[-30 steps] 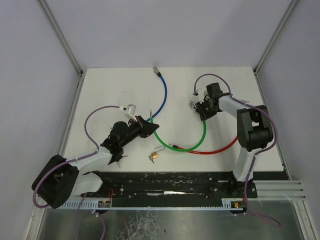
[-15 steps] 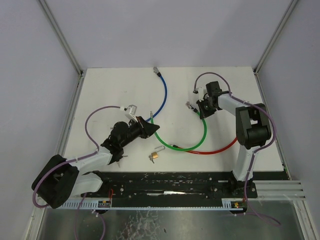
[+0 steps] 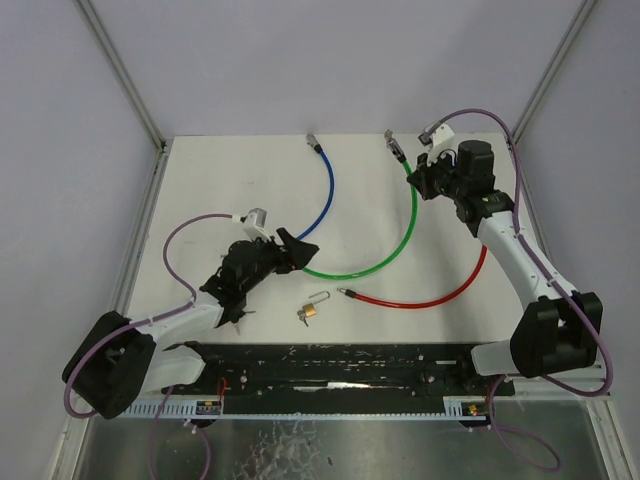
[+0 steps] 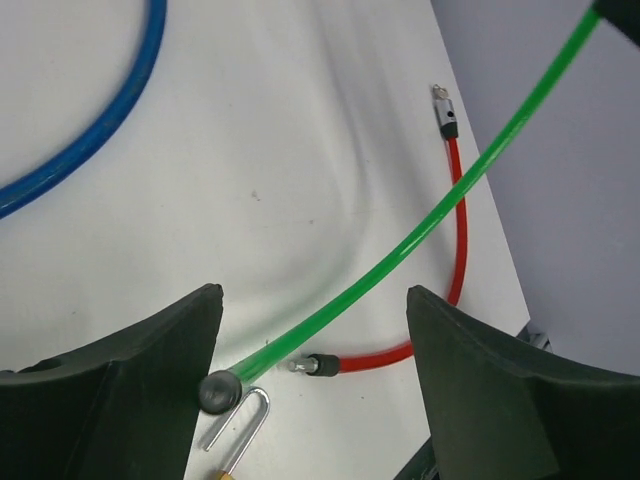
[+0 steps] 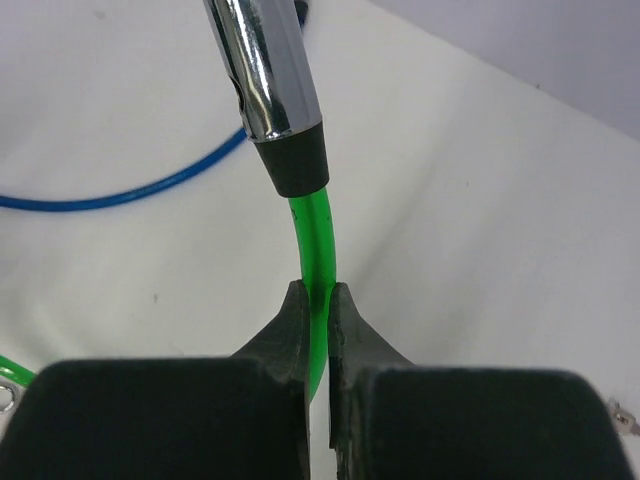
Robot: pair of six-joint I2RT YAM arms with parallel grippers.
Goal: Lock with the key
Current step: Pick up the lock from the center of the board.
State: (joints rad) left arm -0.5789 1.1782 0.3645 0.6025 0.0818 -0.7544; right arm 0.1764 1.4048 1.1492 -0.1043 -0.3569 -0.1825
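A small brass padlock [image 3: 312, 311] lies near the table's front with its shackle [image 4: 245, 420] swung open. The key [image 3: 300, 317] looks like a small dark piece at its left end, too small to be sure. My left gripper [image 3: 291, 251] [image 4: 312, 310] stands open just behind the padlock. The black-capped end of the green cable [image 4: 400, 250] lies loose between its fingers [image 4: 150, 370]. At the far right my right gripper [image 3: 418, 178] [image 5: 318, 300] is shut on the green cable [image 5: 312, 240], just below its metal ferrule [image 5: 265, 70].
A red cable [image 3: 440, 295] [image 4: 455, 230] curves along the right front, its tip near the padlock. A blue cable [image 3: 328, 195] [image 4: 90, 140] arcs from the back centre toward my left gripper. Walls close in the table at back and sides.
My right arm has risen, lifting the green cable's metal end. The left gripper has opened off the cable's other end. The red cable stayed where it was.
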